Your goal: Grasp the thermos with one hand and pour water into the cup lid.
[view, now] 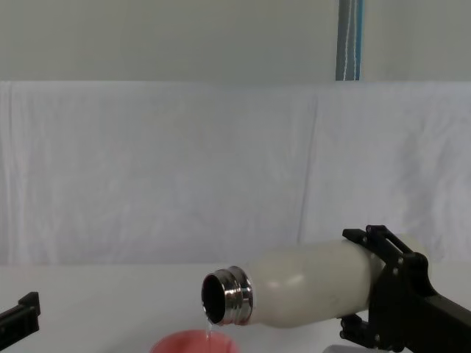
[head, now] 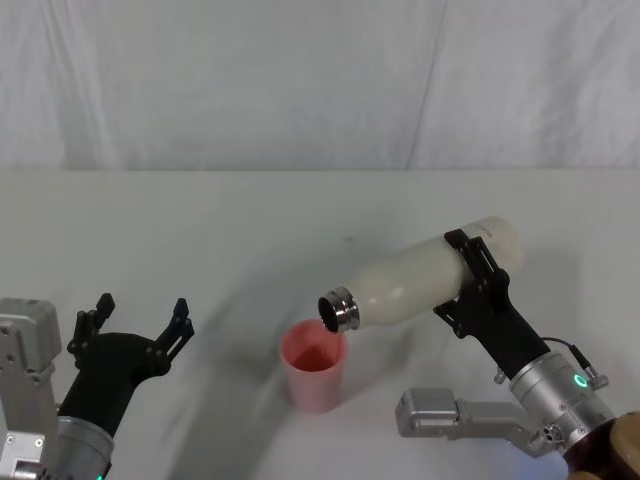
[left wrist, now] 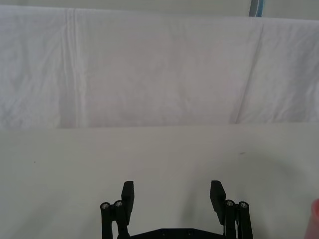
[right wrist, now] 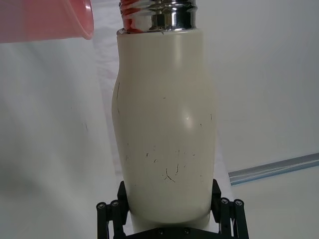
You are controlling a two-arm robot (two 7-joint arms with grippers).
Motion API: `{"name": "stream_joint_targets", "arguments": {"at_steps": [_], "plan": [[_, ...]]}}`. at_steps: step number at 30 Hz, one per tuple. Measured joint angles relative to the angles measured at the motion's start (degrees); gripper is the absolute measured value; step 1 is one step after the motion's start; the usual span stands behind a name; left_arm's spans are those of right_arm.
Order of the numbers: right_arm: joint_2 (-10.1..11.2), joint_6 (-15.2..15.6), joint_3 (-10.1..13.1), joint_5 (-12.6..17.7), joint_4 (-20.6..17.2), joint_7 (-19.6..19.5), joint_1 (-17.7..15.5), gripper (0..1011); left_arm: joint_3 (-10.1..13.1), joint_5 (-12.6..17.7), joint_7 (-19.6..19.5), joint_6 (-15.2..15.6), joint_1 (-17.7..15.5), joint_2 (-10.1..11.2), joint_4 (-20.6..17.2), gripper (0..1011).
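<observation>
White cloth hung behind the table (head: 200, 220) where the right black hand (head: 478, 282), clamped round the tall cream-white thermos (head: 430, 272), needed only a steady, gentle tilt to keep the thin stream inside the small salmon-pink cup lid (head: 314, 365), while the left hand (head: 140, 325) sat spread and idle.

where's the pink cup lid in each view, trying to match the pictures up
Head view: the cup lid stands low and centre on the table, under the thermos mouth.
Chest view: just its rim at the bottom edge, left of centre.
Right wrist view: upper left corner, beside the steel neck.
Left wrist view: a pink sliver at the lower right edge.
Shared landmark: the thermos's steel neck.
</observation>
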Motion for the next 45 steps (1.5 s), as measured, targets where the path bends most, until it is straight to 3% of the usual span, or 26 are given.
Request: {"name": "stream_joint_targets", "arguments": {"at_steps": [45], "plan": [[0.13,0.08,-0.15,-0.36,-0.1,-0.2,0.2,957,0.0,0.0,0.0,0.0,0.0,0.0,0.0,1001]]}}
